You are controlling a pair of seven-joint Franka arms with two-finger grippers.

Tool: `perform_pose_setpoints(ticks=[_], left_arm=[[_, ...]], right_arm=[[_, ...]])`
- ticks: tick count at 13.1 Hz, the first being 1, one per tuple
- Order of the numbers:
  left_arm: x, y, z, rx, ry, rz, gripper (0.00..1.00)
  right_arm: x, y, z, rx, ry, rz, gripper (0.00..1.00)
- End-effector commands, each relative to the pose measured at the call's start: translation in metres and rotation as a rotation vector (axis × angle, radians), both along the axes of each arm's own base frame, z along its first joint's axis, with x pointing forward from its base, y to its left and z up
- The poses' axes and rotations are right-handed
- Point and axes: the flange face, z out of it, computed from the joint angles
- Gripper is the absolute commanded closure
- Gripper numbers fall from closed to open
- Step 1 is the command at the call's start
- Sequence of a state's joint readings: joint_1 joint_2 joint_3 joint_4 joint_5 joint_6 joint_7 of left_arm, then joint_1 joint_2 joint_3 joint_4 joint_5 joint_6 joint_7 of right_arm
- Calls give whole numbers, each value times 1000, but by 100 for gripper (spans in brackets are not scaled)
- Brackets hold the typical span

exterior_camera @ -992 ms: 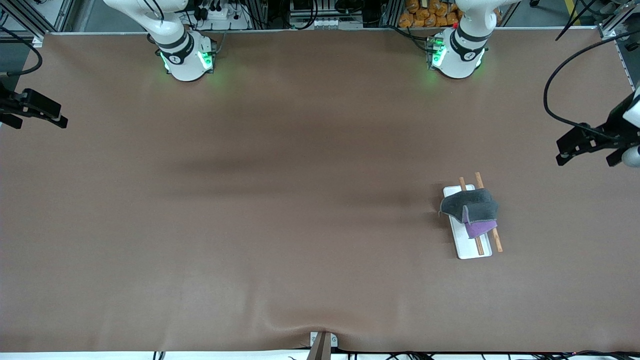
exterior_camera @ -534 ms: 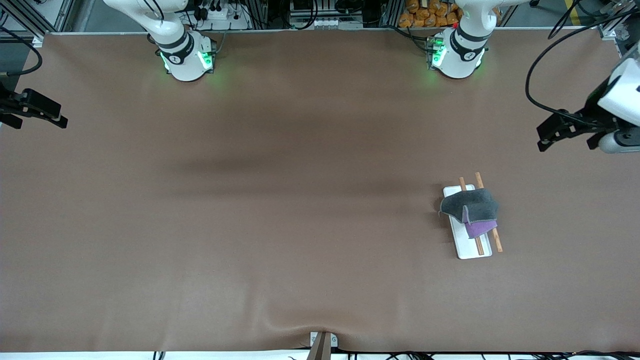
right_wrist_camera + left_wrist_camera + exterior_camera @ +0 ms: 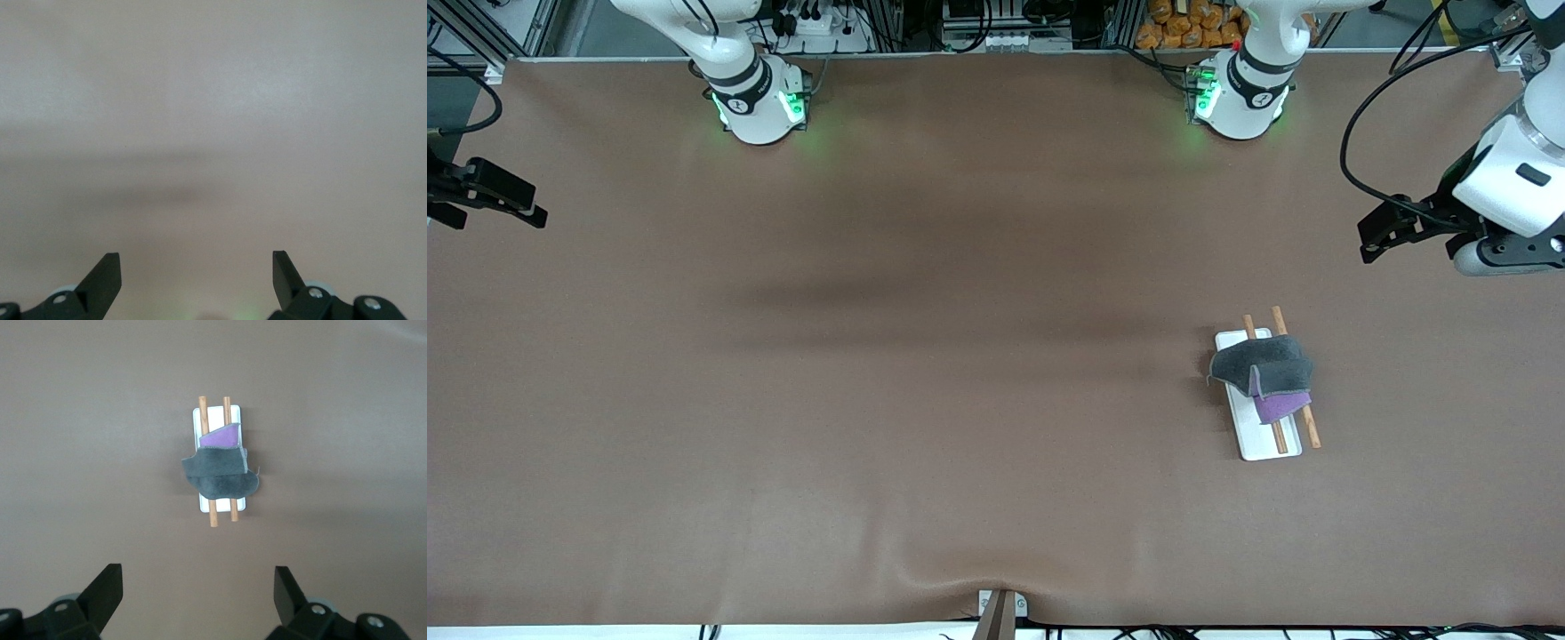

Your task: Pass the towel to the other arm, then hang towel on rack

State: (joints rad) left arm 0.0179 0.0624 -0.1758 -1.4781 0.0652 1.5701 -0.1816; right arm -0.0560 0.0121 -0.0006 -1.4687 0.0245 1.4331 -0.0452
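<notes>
With the towel draped on the rack, both empty, spread end effectors, left and right, should withdraw clear.

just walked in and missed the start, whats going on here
Nothing is being handled. The towel is draped over the two rods of the rack, toward the left arm's end of the table. The left gripper hangs open and empty over that end of the table. The right gripper waits open at the right arm's end.
</notes>
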Motion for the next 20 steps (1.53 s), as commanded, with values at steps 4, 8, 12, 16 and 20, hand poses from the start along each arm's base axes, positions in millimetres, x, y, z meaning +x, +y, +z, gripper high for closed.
perform_pose_setpoints(ticks=[4, 8, 12, 16, 20], left_arm=[[-22, 12, 12, 10, -15, 34, 0], [-31, 25, 11, -4, -2, 60, 0], [-40, 27, 5, -40, 34, 72, 0], [-39, 36, 12, -42, 30, 69, 0], [-39, 37, 18, -38, 31, 80, 0]], right_arm=[[1, 0, 4, 13, -7, -18, 0], [1, 1, 4, 13, -6, -16, 0], [1, 1, 4, 13, -7, -16, 0], [1, 1, 4, 13, -7, -16, 0], [1, 0, 5, 13, -8, -18, 0]])
